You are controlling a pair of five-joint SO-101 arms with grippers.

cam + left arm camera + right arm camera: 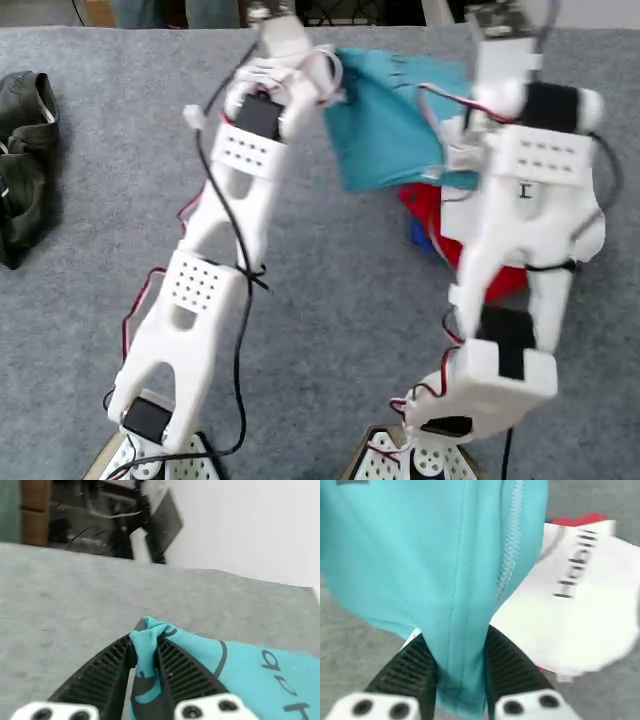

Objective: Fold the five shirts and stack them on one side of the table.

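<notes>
Pinching a bunched fold of the teal shirt (240, 675), the left gripper (145, 636) has its jaws pressed onto the cloth near the far edge of the tabletop (340, 300). The right gripper (456, 647) clamps a seam of the same shirt, which spans between the two. Beneath it, toward the right edge, lie a white shirt (590, 630), a red shirt (420, 203) and what may be a blue shirt (417, 236). A dark shirt (25, 160) lies crumpled at the left edge.

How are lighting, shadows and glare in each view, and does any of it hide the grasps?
High view: even light, faint shadows, no glare; a white arm covers part of the teal shirt. Left wrist view: bright wall behind, left gripper shut on the shirt plainly lit. Right wrist view: white fabric glares, right gripper on the shirt readable.
</notes>
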